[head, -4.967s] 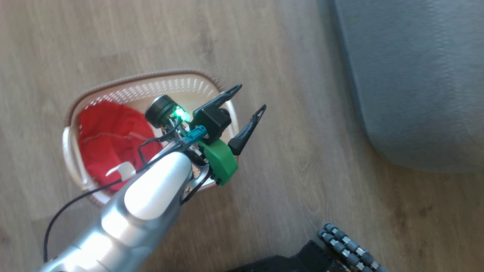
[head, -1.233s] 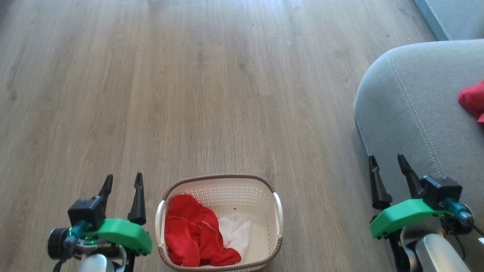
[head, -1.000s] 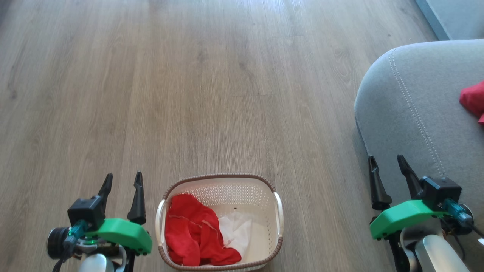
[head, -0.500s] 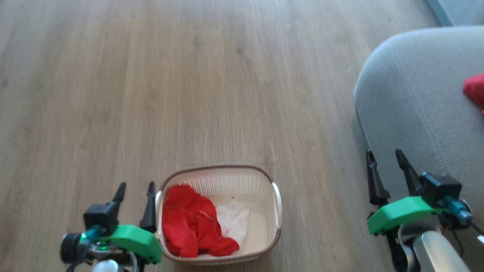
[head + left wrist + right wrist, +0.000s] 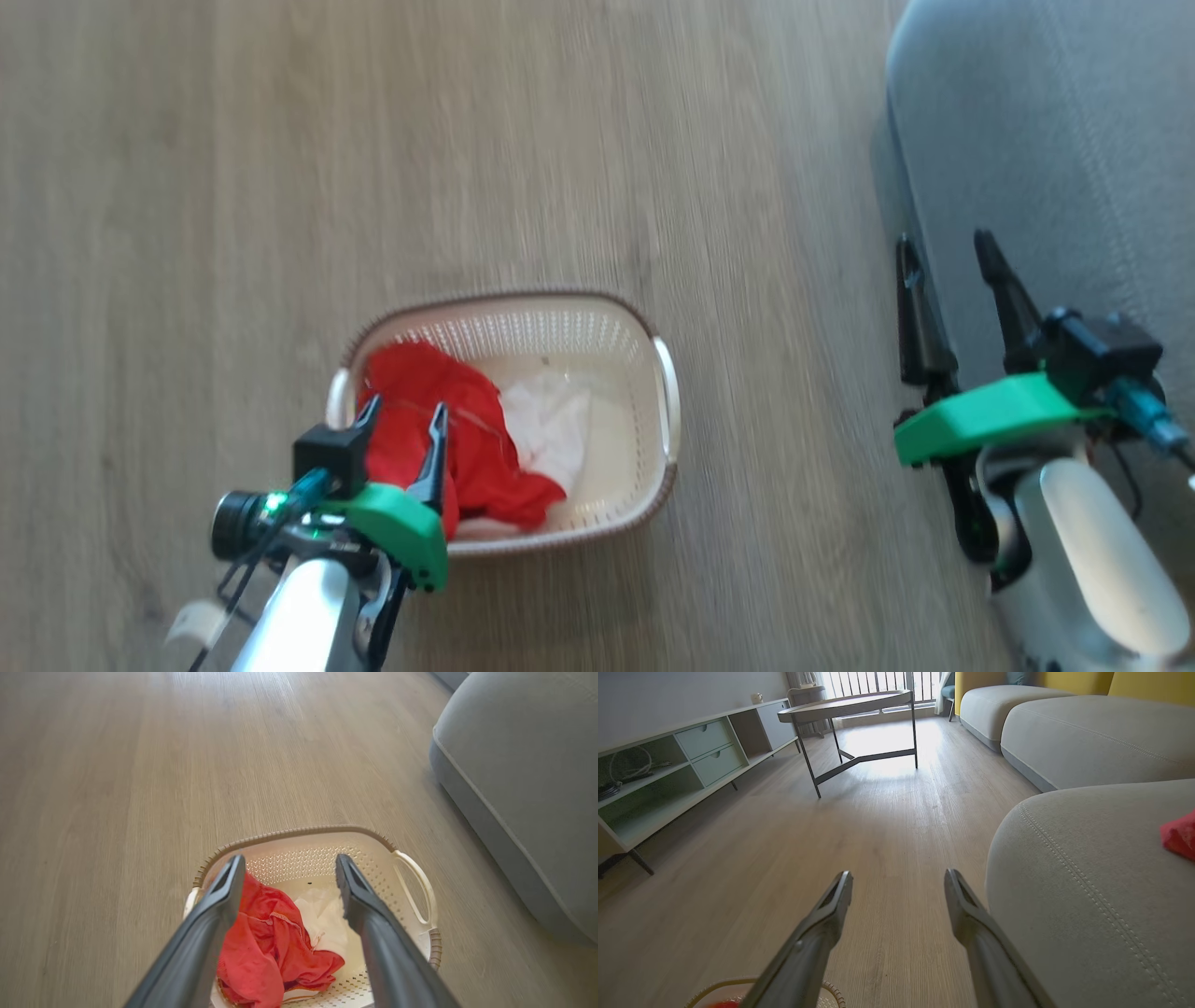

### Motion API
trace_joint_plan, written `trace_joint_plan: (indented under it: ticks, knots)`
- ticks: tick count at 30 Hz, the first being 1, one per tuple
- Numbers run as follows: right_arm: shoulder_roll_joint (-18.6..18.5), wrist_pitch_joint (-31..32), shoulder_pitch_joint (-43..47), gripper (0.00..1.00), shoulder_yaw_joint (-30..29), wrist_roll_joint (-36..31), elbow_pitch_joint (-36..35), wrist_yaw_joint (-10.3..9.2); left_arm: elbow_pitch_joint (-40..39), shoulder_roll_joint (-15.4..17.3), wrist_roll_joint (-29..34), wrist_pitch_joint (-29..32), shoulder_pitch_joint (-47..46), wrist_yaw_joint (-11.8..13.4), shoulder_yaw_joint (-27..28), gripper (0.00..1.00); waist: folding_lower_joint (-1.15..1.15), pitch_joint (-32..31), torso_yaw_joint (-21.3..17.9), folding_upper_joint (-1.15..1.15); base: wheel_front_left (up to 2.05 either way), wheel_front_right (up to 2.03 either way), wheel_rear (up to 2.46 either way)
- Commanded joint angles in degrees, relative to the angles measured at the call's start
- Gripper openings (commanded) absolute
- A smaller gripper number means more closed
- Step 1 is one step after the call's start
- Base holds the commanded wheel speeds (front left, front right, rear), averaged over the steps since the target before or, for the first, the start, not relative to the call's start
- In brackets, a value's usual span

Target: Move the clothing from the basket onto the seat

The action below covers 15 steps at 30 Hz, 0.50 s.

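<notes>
Red and white clothing (image 5: 439,434) (image 5: 271,947) lies bunched in the left half of the cream basket (image 5: 644,411) (image 5: 411,891) on the wooden floor. My left gripper (image 5: 404,413) (image 5: 289,868) hangs open above the basket's near left part, over the red fabric, holding nothing. At the edge of the grey seat (image 5: 1055,140) (image 5: 1087,891) (image 5: 523,788) my right gripper (image 5: 943,247) (image 5: 899,877) stands open and empty. A red piece of clothing (image 5: 1178,835) lies on the seat at the far right of the right wrist view.
The seat rises to the right of the basket, with a strip of bare floor between them. Farther off in the right wrist view stand a round table with dark legs (image 5: 850,704), a low shelf unit (image 5: 668,765) along the left wall and more sofa cushions (image 5: 1073,732).
The head camera has tipped downward, so the basket sits higher in view. My left gripper has moved right and forward, from beside the basket to over the red clothing. Both stay open.
</notes>
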Motion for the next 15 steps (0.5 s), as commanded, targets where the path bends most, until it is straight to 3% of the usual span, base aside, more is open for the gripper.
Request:
trace_joint_plan:
  ticks: [1,8,15]
  knots:
    - [-0.7,-0.28,-2.26,1.0,1.38,-0.12,-2.28,0.4,1.19,0.22,0.73,-0.3,-2.67,0.23,0.71,1.0,-0.02,5.35,-1.75,0.0,0.0,0.0,0.0]
    - [-0.7,-0.28,-5.77,1.0,1.71,0.06,-2.86,0.4,15.94,0.22,1.32,-0.26,-11.16,0.82,-3.2,1.0,-0.02,12.23,-3.67,0.0,0.0,0.0,0.0]
    - [-0.17,-0.28,-8.19,1.0,1.51,0.06,-3.63,0.4,31.5,0.4,5.22,3.0,-22.11,3.27,-7.68,1.0,-0.02,18.69,-5.4,0.0,0.0,0.0,0.0]
